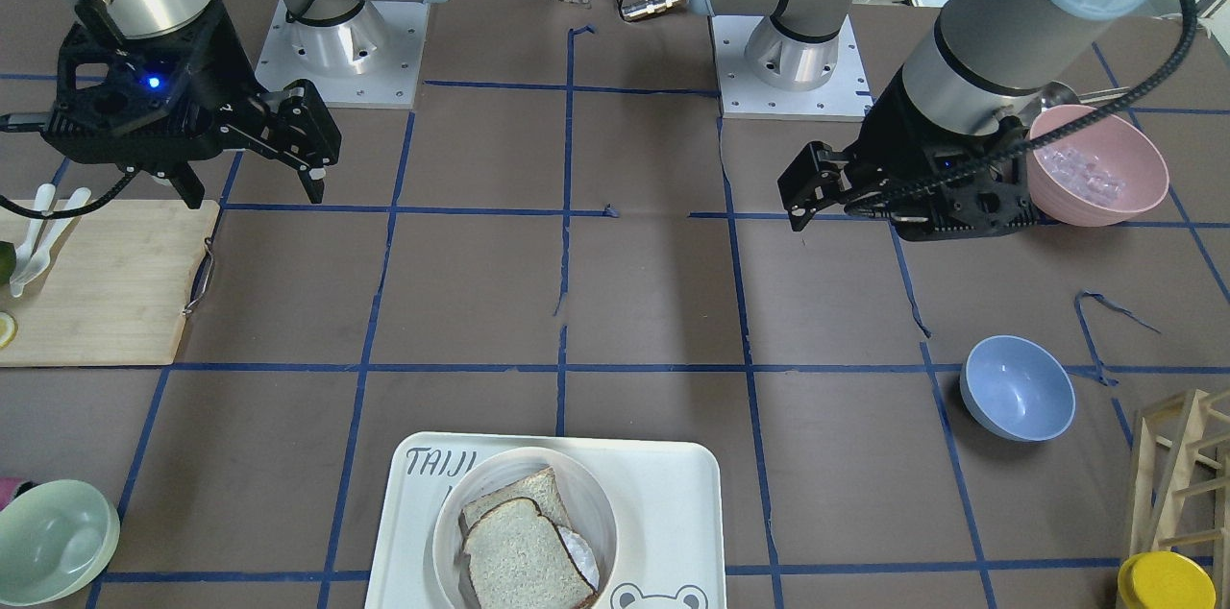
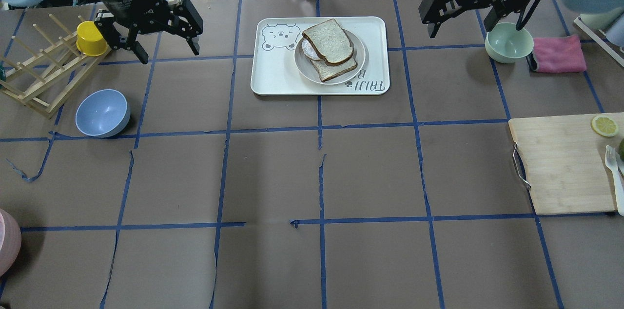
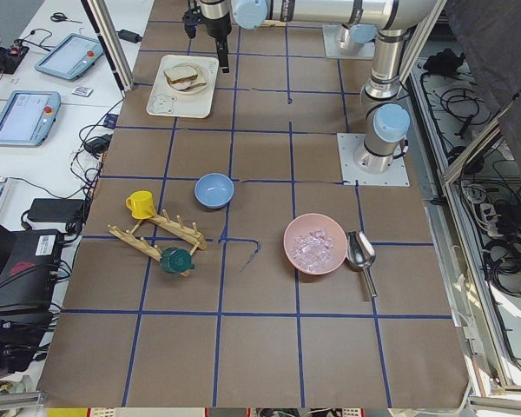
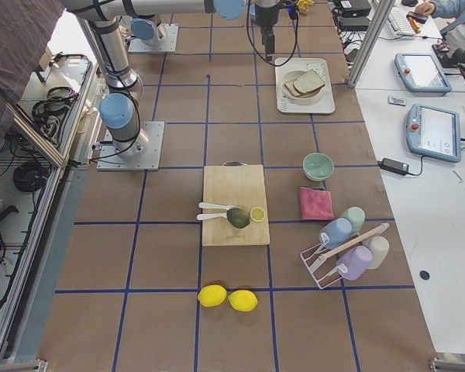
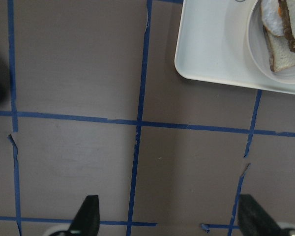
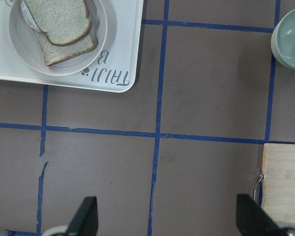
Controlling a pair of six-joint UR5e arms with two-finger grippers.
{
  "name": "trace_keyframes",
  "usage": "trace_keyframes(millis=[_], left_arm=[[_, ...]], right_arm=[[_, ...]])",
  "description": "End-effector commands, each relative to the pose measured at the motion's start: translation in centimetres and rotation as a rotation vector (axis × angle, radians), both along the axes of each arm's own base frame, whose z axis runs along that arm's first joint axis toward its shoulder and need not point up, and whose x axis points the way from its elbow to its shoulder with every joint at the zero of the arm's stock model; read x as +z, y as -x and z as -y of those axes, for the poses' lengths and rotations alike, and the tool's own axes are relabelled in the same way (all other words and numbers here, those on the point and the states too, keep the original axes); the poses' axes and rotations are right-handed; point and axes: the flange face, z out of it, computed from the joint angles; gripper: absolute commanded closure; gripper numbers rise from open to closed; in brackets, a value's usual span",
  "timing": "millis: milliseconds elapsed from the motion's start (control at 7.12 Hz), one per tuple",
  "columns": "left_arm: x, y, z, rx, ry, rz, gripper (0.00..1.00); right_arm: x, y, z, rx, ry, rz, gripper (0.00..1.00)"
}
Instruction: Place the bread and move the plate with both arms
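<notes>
The bread (image 2: 329, 41), a pale slice with a dark crust, lies on top of a tanner slice (image 2: 337, 69) in the round cream plate (image 2: 360, 55). The plate sits on the "TAIJI BEAR" tray (image 2: 273, 70) at the far middle of the table. Something white (image 2: 308, 50) shows between the slices. My left gripper (image 2: 169, 53) hangs open and empty to the left of the tray. My right gripper (image 2: 458, 28) hangs open and empty to its right. The left wrist view shows the tray corner (image 5: 211, 44) and the plate (image 5: 265, 64). The right wrist view shows the bread (image 6: 56, 19).
A pale green bowl (image 2: 507, 43) and a pink cloth (image 2: 558, 53) lie by the right gripper. A cutting board (image 2: 565, 163) lies at the right. A yellow cup (image 2: 91, 38), a wooden rack (image 2: 39, 70) and a blue bowl (image 2: 102, 113) are on the left.
</notes>
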Motion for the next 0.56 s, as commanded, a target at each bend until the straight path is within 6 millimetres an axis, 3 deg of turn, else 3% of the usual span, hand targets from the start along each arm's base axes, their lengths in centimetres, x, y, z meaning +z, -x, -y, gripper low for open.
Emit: trace_keyframes(millis=[0, 421], left_arm=[[-0.81, -0.06, -3.34, -0.007, 0.008, 0.015, 0.00], [-0.48, -0.45, -3.97, -0.001, 0.008, 0.018, 0.00]], right_arm=[[-0.13, -0.09, -0.04, 0.002, -0.003, 0.005, 0.00], [-0.21, -0.15, -0.05, 0.002, -0.005, 0.011, 0.00]])
